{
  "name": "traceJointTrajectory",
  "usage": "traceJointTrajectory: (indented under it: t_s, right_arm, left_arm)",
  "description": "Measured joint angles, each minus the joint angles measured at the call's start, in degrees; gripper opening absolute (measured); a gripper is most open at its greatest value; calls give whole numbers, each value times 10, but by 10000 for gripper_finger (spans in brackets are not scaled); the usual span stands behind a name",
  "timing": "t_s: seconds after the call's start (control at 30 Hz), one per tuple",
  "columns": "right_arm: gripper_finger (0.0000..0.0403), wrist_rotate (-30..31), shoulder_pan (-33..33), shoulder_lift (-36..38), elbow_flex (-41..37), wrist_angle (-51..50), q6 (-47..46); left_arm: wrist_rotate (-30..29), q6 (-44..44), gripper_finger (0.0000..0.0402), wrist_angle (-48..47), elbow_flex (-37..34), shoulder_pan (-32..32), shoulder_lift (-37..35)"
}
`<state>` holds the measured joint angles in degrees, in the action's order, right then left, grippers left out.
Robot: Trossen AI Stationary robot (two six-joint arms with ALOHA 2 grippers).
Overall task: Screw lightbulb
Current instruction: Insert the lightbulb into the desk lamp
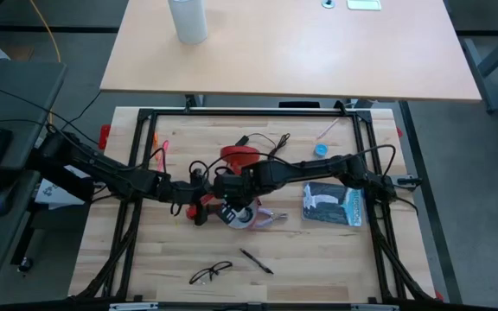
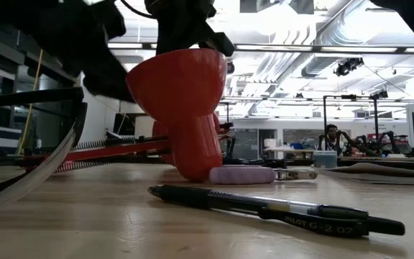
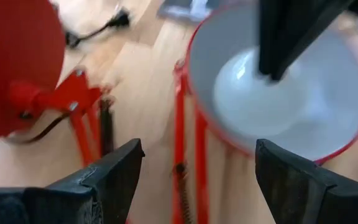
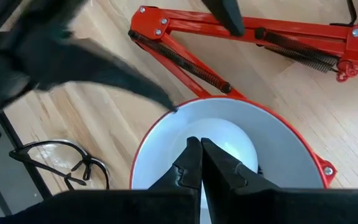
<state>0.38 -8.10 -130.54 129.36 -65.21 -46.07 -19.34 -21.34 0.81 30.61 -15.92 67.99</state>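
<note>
A red desk lamp lies at the table's middle, its round base [image 1: 239, 155] farther back and its white-lined shade [image 1: 242, 216] nearer, opening upward [image 3: 328, 134]. Inside the shade sits the white lightbulb [image 3: 248, 93], also seen in the right wrist view [image 4: 232, 142]. My right gripper [image 4: 201, 163] is shut and points steeply down into the shade, its tips at the bulb's globe. My left gripper [image 3: 194, 177] is open beside the shade on its left, with the lamp's red arm bars [image 3: 188, 143] showing between its fingers and nothing held. My right gripper reaches into the shade from above with shut fingers [image 3: 277, 43] whose tips end at the top of the bulb's globe [image 3: 260, 82]. Whether they touch the bulb, I cannot tell.
A black pen [image 1: 256, 260] and clear glasses [image 1: 210, 273] lie nearer the front edge. A dark pouch [image 1: 334, 206] is at the right, a blue roll [image 1: 320, 149] behind it. A pink-handled tool [image 1: 271, 218] lies beside the shade. A white cylinder [image 1: 188, 19] stands on the far table.
</note>
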Motion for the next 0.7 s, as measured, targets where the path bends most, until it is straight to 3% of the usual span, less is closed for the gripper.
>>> traceJointTrajectory:
  t_s: [0.7]
  right_arm:
    - [0,-10,-6,-2,0,-5,-4]
  left_arm:
    - [-21,6,287,-18,0,0,0]
